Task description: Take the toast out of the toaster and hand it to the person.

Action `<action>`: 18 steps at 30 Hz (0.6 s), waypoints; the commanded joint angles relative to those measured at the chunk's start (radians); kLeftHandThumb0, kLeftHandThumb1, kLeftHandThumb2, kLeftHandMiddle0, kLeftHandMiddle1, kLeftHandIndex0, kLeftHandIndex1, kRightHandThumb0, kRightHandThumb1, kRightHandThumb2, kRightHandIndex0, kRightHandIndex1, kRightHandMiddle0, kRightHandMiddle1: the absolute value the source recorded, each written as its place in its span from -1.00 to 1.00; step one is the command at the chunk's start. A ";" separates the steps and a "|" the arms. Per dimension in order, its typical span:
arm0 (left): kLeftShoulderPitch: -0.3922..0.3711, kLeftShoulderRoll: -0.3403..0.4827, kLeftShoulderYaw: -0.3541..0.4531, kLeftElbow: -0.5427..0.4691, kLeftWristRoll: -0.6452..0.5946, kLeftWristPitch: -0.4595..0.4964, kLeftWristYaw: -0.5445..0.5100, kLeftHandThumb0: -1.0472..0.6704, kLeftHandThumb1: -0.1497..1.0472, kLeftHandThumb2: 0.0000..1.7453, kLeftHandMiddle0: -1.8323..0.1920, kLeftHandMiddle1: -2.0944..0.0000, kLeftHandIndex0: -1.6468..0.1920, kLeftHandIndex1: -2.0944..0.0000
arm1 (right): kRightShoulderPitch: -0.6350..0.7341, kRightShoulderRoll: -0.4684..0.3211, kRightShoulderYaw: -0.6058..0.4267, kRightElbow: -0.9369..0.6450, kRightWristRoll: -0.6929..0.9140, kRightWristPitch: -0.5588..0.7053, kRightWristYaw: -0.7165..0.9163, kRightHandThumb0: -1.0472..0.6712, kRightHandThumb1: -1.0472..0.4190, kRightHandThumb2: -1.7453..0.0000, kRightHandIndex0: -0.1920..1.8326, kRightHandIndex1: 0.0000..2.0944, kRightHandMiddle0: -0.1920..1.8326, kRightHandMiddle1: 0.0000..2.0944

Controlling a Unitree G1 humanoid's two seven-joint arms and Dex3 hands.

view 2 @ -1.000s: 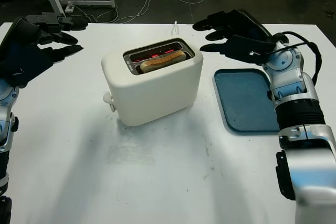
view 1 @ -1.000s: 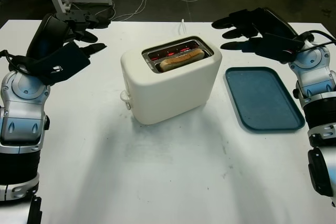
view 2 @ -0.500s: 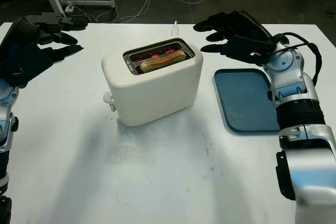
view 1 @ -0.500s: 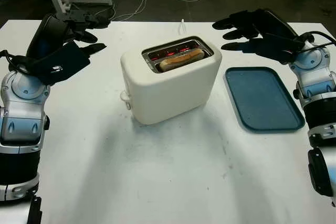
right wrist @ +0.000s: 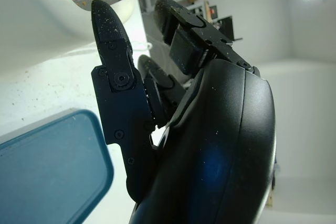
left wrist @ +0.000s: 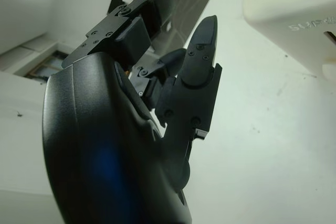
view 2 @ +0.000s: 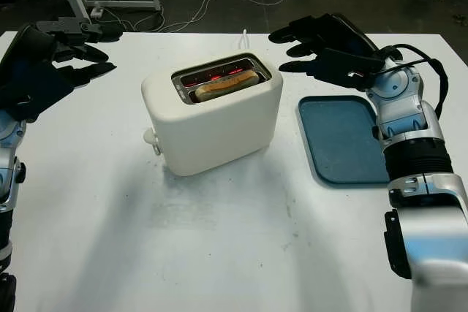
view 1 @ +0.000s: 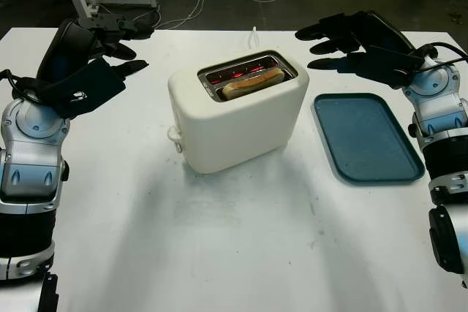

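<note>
Toaster (view 1: 238, 118) sits mid-table (view 1: 219, 253), the one tall obstacle; slots face up, toast (view 1: 252, 83) in near slot, nothing over it, so access from above is free. Left hand (view 1: 95, 52) open at toaster's 9 o'clock w/ bare table between. Right hand (view 1: 358, 42) open at 2 o'clock, above far end of tray (view 1: 365, 137). Tray flat at 3 o'clock, just beside toaster. 6 o'clock side: bare table.

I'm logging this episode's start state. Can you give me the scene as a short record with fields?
toast: sitting in the toaster slot, top edge showing
toaster: cream, mid-table, elements glowing red
tray: blue, beside the toaster on the right hand's side, nothing on it
left hand: open, raised off to the toaster's left
right hand: open, above the tray's far end
</note>
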 commanded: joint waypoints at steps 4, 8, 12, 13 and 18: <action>-0.005 0.001 0.000 -0.004 0.001 -0.004 -0.002 -0.06 0.79 -0.95 0.27 0.25 -0.04 0.84 | 0.000 -0.006 -0.003 -0.006 0.003 0.004 0.002 -0.45 -0.80 1.00 0.03 -1.00 -0.06 -1.00; -0.005 0.004 0.000 -0.008 0.002 0.004 -0.005 -0.07 0.79 -0.94 0.27 0.25 -0.04 0.84 | -0.001 -0.009 0.001 0.002 -0.006 -0.014 -0.006 -0.44 -0.80 1.00 0.04 -0.99 -0.05 -1.00; -0.005 0.004 0.002 -0.007 0.004 0.004 -0.002 -0.08 0.78 -0.95 0.27 0.25 -0.04 0.84 | -0.003 -0.010 -0.001 0.008 -0.005 -0.021 -0.006 -0.49 -0.82 0.99 0.04 -0.99 -0.05 -1.00; -0.006 0.004 0.001 -0.007 0.004 0.004 -0.002 -0.08 0.78 -0.95 0.27 0.25 -0.04 0.84 | -0.004 -0.009 -0.002 0.011 -0.002 -0.023 -0.004 -0.49 -0.81 1.00 0.04 -0.99 -0.05 -1.00; -0.009 0.004 -0.003 -0.010 0.009 0.006 -0.003 -0.10 0.78 -0.95 0.26 0.24 -0.04 0.84 | -0.006 -0.010 0.000 0.013 -0.004 -0.021 -0.003 -0.48 -0.81 1.00 0.04 -1.00 -0.05 -1.00</action>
